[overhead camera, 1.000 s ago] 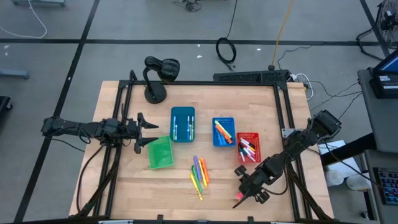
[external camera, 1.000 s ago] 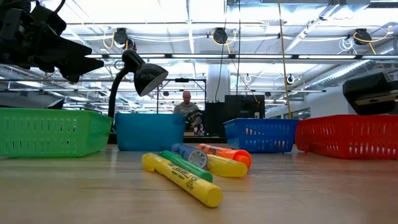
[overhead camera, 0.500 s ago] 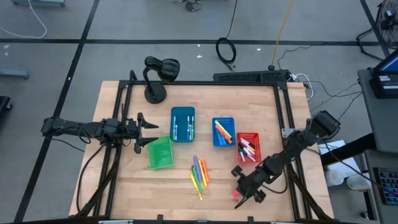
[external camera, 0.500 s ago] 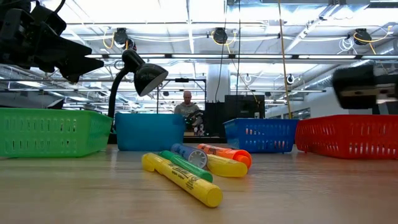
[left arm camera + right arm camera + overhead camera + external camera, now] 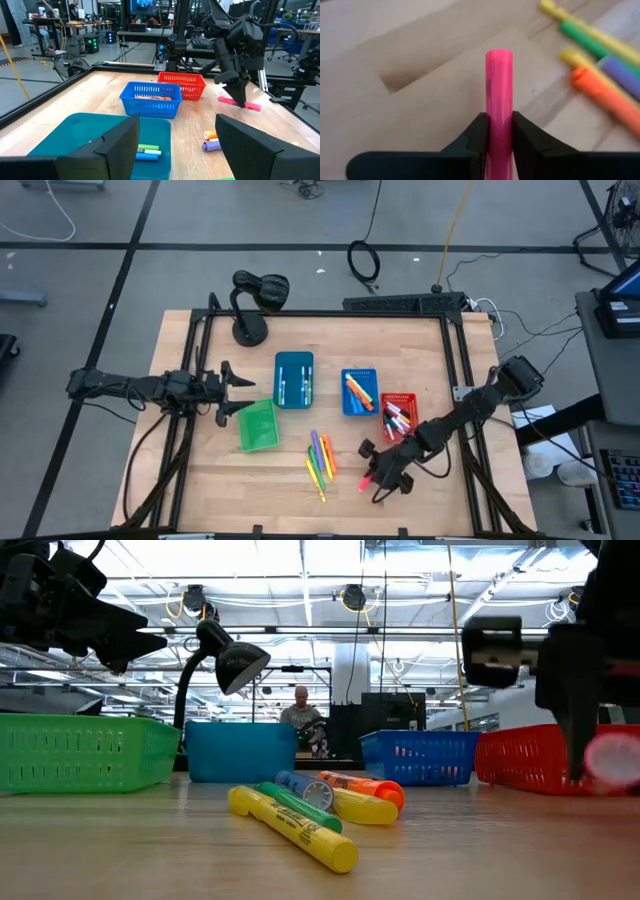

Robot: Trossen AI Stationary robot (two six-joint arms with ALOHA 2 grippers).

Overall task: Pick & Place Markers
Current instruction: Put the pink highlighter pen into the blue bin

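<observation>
surface (image 5: 200,470): wood top; my right arm has swung in from the near right corner toward the middle over the last sec. Left arm unchanged, parked at the far left edge.
bins: red bin (image 5: 400,418) now just behind my right hand, blue bin (image 5: 360,392) a bit further behind it, teal bin (image 5: 293,378) beyond that. Green bin (image 5: 257,425) sits just in front of my left hand.
right hand (image 5: 368,478): clenched on the pink marker, fingers pinching its barrel from both sides. Raised off the surface, judging by the low view, where it hangs at about bin-rim height.
left hand (image 5: 232,388): spread wide, holding nothing, idle.
pink marker (image 5: 499,100): in my right grip, tip sticking out ahead of the fingers. A sec ago it was w/ my hand near the corner; now it rides w/ me by the near edge, right of the loose markers.
loose markers (image 5: 320,458): yellow, green, purple, orange cluster lying flat just left of my right hand, untouched.
what changed means: pick looks done, I'm in the carry leg. Bin for this one I can't tell yet; red bin is the closest and already holds markers.
risk: swinging low over the loose cluster could knock it.
</observation>
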